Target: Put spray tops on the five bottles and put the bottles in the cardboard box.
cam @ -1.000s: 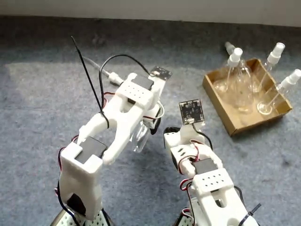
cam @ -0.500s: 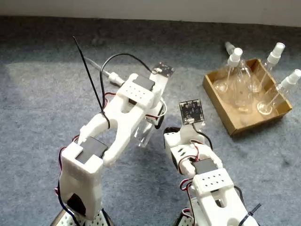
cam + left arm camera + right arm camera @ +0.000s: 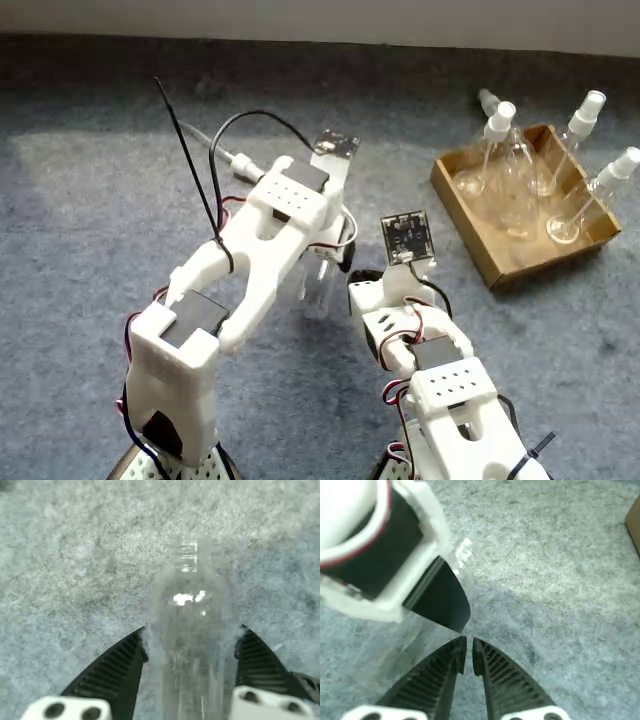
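Observation:
A clear bottle [image 3: 192, 630] with a bare threaded neck and no spray top sits between the black fingers [image 3: 117, 662] of my left gripper [image 3: 190, 647], which is opening around its body. From above, that bottle [image 3: 320, 285] lies on the carpet under the left arm, just left of the right arm [image 3: 415, 330]. My right gripper [image 3: 468, 652] is shut and holds nothing, close beside the bottle [image 3: 400, 640]. The cardboard box [image 3: 500, 265] at the right holds several capped bottles [image 3: 515, 180]. A loose spray top [image 3: 238, 160] lies on the carpet behind the left arm.
Grey carpet [image 3: 90, 230] covers the whole work area. A corner of the box [image 3: 634, 520] shows beyond the right gripper. Black cables [image 3: 190, 150] loop above the left arm. Open carpet lies between the arms and the box.
The left arm has swung the bottle rightward, toward the right arm, and turned it. The right arm has stayed still.

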